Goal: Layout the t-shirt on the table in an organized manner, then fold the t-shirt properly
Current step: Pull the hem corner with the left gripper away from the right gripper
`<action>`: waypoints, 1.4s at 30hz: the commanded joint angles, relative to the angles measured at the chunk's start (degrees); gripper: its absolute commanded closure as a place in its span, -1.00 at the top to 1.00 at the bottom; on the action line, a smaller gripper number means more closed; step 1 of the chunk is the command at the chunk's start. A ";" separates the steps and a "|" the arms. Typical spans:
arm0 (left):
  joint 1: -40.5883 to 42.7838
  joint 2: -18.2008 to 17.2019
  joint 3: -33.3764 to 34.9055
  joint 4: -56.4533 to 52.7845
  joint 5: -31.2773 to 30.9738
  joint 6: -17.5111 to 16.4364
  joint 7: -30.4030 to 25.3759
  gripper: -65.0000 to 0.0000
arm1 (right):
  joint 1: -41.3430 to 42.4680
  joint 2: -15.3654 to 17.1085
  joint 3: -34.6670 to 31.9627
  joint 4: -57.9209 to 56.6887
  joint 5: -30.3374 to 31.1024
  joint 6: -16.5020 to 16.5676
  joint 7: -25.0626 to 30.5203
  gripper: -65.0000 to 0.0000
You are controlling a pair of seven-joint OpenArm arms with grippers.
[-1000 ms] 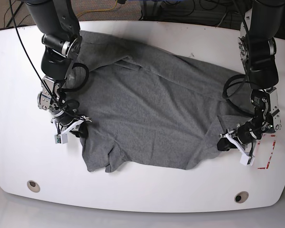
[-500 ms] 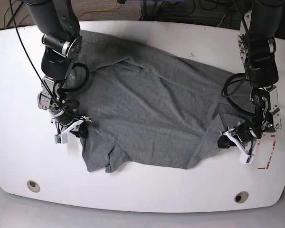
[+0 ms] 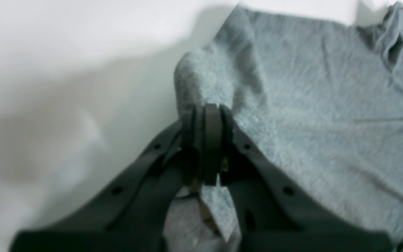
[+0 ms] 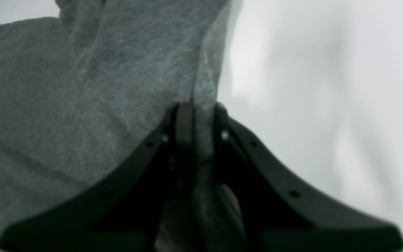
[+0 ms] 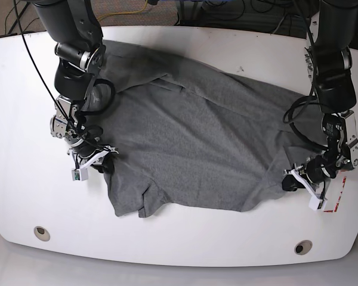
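Lab: robot arms [image 5: 77, 53], cables [image 5: 238, 12].

We see the dark heather-grey t-shirt [image 5: 191, 149] spread over the middle of the glossy white worktop [image 5: 185, 241], mostly flat but wrinkled, with 1 long crease running diagonally across its upper part. It lies slanted, its far corner toward the back edge. Its 2 side edges are bunched and lifted slightly off the surface. 2 round grommet holes [image 5: 42, 232] sit near the front edge.

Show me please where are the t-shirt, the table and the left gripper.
t-shirt [image 5: 191, 149], base view, middle of the cloth.
table [image 5: 185, 241], base view, bare near edge.
left gripper [image 3: 206, 112], left wrist view, between its fingers.
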 commanded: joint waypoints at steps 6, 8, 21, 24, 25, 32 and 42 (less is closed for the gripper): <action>-3.44 -2.11 0.06 1.21 -1.24 -0.25 -1.51 -0.91 | 0.83 0.26 -0.18 0.27 -1.50 -0.10 -2.16 -0.72; -3.53 -2.20 0.06 1.21 -1.24 -0.25 -1.51 -0.86 | 0.83 0.26 -0.18 0.27 -1.50 -0.10 -2.16 -0.72; -3.53 -2.29 0.06 1.21 -1.24 -0.25 -1.42 -0.82 | 0.91 0.26 -0.18 0.27 -1.59 -0.10 -2.16 -0.72; -3.61 -2.38 0.06 1.21 -1.24 -0.25 -1.42 -0.82 | 0.91 0.44 -0.27 0.27 -1.59 -0.10 -2.08 -0.72; -3.61 -2.47 0.06 1.21 -1.24 -0.25 -1.42 -0.82 | 0.83 0.44 -0.27 0.27 -1.59 -0.10 -2.08 -0.72; -4.40 -3.78 0.06 1.21 -1.33 -0.43 -1.42 -0.82 | 0.83 0.61 -0.27 0.27 -1.59 -0.10 -2.08 -0.72; -4.93 -4.31 0.06 1.30 -1.24 -0.51 -1.42 -0.82 | 0.83 1.49 -0.27 0.18 -1.59 -0.10 -2.08 -0.72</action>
